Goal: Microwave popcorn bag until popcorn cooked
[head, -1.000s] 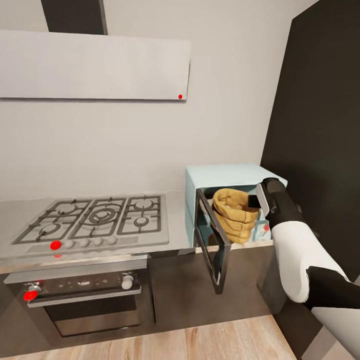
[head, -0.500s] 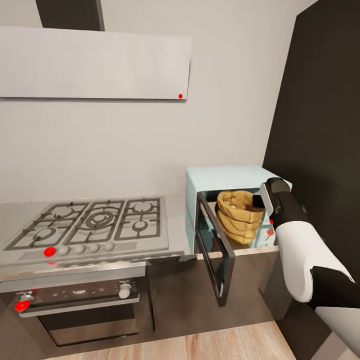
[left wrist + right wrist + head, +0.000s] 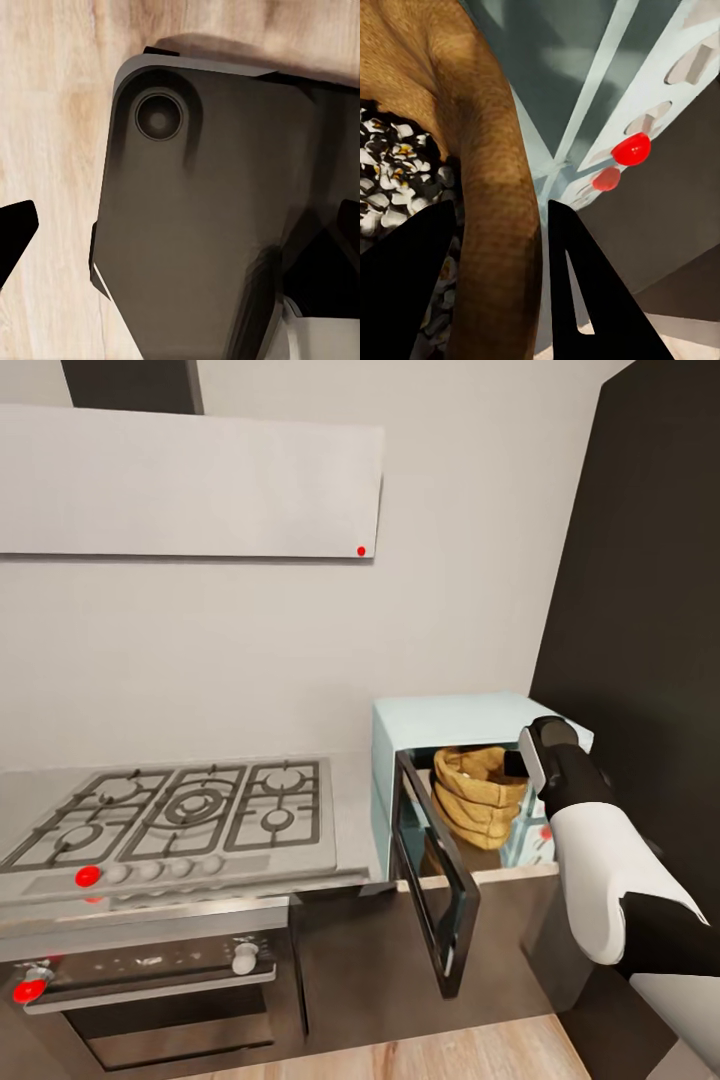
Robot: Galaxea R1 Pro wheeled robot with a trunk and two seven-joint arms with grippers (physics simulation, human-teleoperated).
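Note:
The pale mint-blue microwave stands on the grey countertop with its black glass door swung open toward me. The tan popcorn bag sits inside the cavity, upright, its rim just below the opening's top. My right gripper reaches in from the right and is shut on the bag's thick rim. In the right wrist view my right gripper straddles the bag's rim, with kernels inside the bag. The microwave's red button lies beyond. My left gripper is open.
A gas hob fills the counter to the left, above a dark steel oven. A white hood hangs on the wall. A tall dark panel closes off the right. The left wrist view looks onto wooden floor and my dark base.
The head camera has shifted, sliding the scene slightly. My right gripper has carried the bag a little deeper and lower inside the microwave. The door stays open.

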